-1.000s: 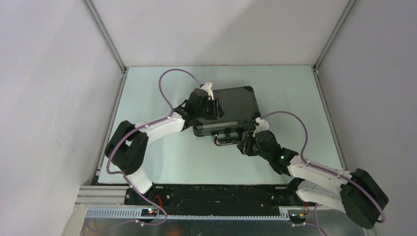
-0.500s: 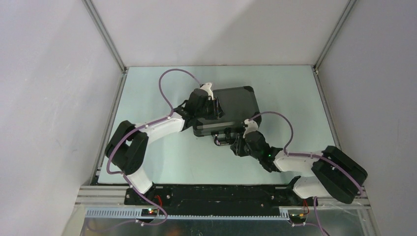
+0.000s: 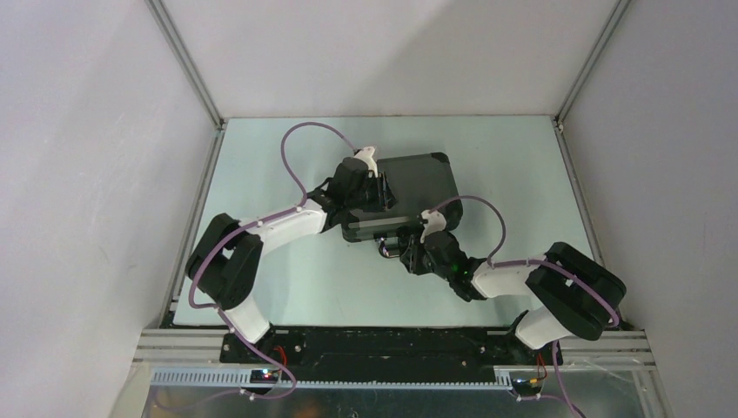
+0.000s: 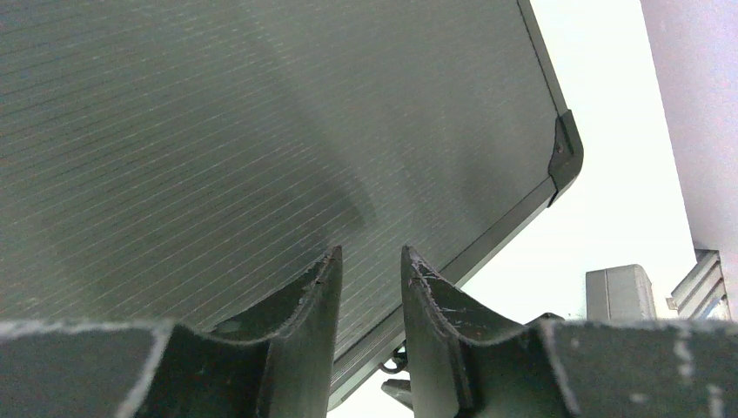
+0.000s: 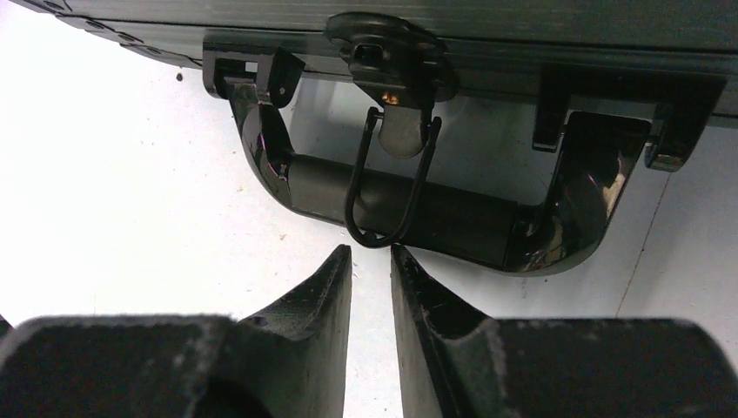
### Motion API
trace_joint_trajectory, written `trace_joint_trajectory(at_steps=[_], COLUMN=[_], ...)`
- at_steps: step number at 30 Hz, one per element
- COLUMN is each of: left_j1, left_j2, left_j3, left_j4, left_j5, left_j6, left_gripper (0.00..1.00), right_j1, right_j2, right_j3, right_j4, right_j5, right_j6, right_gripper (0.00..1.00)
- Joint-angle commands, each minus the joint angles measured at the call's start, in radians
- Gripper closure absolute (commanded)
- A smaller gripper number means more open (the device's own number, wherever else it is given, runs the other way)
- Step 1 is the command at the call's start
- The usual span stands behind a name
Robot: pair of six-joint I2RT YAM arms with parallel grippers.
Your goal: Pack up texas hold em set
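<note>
Wrist views alone show both pincers nearly closed, empty: right pincer [image 5: 372, 261] facing briefcase handle [image 5: 435, 213].

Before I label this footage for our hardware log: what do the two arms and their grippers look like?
Both arms have white links with bulky black joint housings and a looping purple cable. A green light glows on the right arm's wrist. The left gripper and right gripper each have two dark, tapered fingers with pale scuffs along the edges.
</note>
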Motion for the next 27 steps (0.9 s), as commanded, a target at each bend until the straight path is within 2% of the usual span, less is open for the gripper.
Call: trace_joint_trajectory(at_steps=[1,17,27], left_j1=[-0.006,-0.006,-0.007], left_j2=[0.048,0.048,0.057], left_j3=[-0.051,-0.058,-0.059], left_j4=[-0.142,-0.133,-0.131], left_j5=[-0.014,-0.009,-0.004], left_j6=[0.016,0.011,0.009], left_gripper=[0.62,0.63,0.64], right_j1=[-0.003,-0.02,-0.064], right_j2=[-0.001,-0.111,0.004], right_j3=[0.04,0.077,0.132], right_j4=[0.081,0.005,0.029], right_j5=[0.058,0.119,0.068], right_j6=[-0.037,-0.104,-0.116], right_gripper=[0.72,0.7,0.69])
